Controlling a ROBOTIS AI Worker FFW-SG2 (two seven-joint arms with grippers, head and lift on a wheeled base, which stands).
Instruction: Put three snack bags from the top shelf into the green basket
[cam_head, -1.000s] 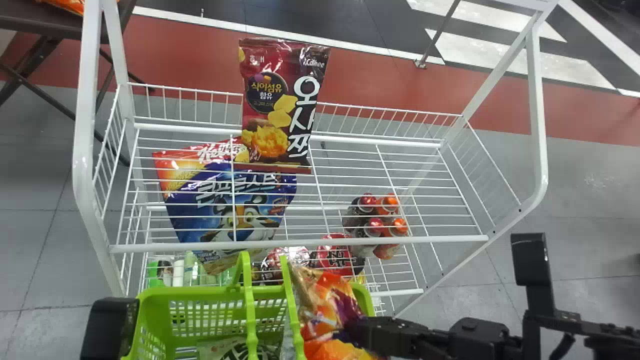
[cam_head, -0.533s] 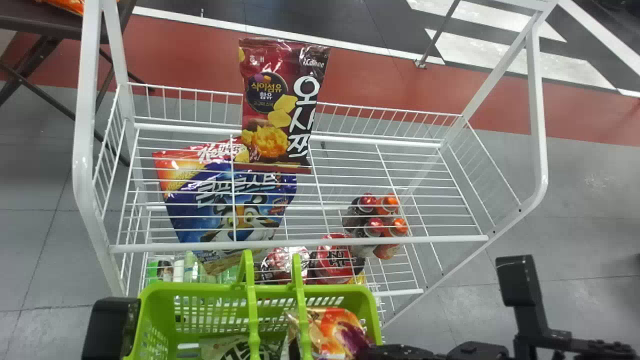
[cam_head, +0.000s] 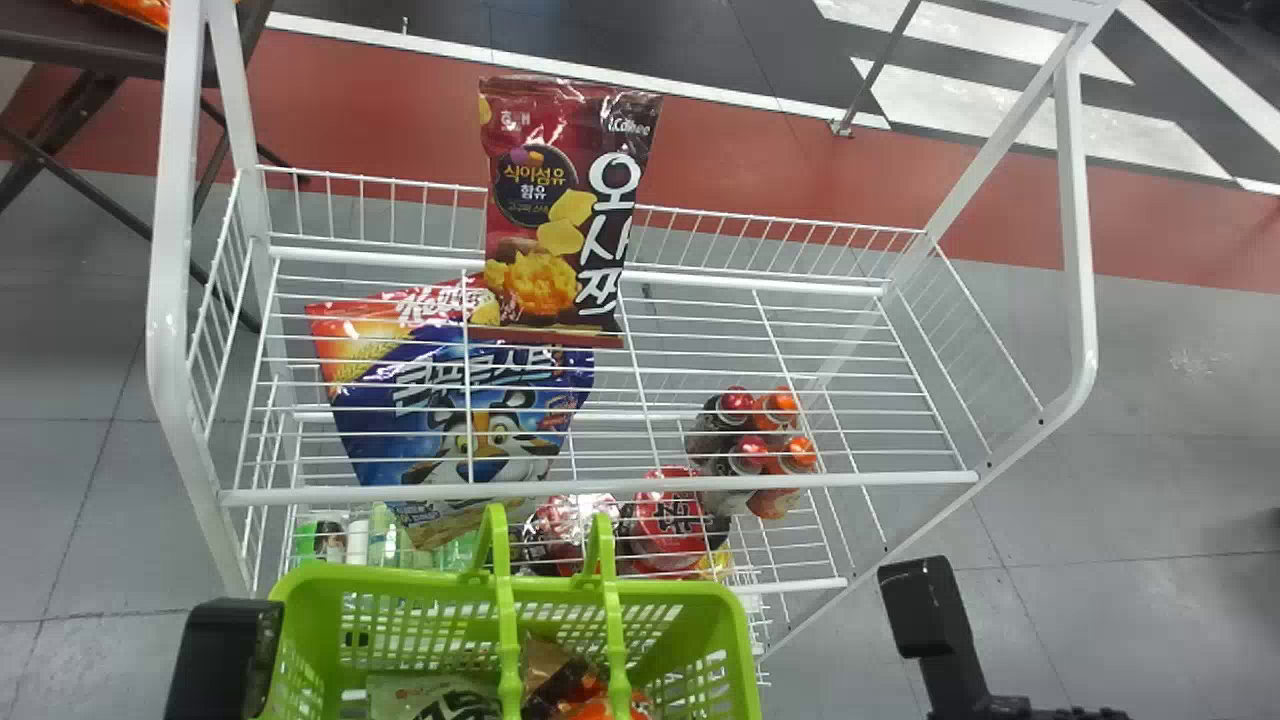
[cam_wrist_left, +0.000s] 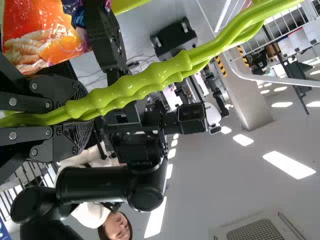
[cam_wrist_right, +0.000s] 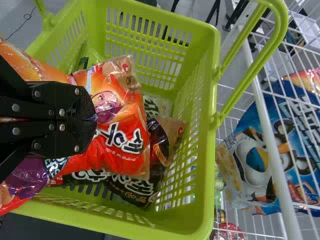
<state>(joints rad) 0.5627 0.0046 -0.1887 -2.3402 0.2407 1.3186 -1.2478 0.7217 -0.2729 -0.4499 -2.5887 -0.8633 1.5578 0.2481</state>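
Right gripper (cam_wrist_right: 93, 120): fingers pinched together on the orange snack bag (cam_wrist_right: 122, 132), over and partly within the green basket (cam_head: 700, 592). Left gripper (cam_wrist_left: 81, 114): fingers clamped around the basket handles (cam_wrist_left: 145, 81), drawn together between them. Probable reason: one grip on both handles steadies the basket while the right arm loads it.

Basket sits in front of the white rack, mouth upward, likely to keep the carry from the top shelf (cam_head: 780, 481) short. Inside: a pale green-and-white bag (cam_wrist_right: 159, 106) and a dark bag with a tan end (cam_wrist_right: 172, 132). The orange bag overlaps the dark one; whether its weight rests there, cannot tell.

Dark red bag (cam_head: 545, 220) is on the top shelf, upright against the back rail, which presumably stops it falling over. Blue cereal bag (cam_head: 480, 420) lies beneath the shelf wires, so taken as lower-shelf stock and outside the task.

Judgement: two bags in, held one probably the third. Step in hand is placing; next calls for letting go with the bulk of the bag inside the walls, then backing out clear of the handles. Risks: slick film catching on the fingers, or a bag end riding over the rim. Soft pack; should slump onto the others.
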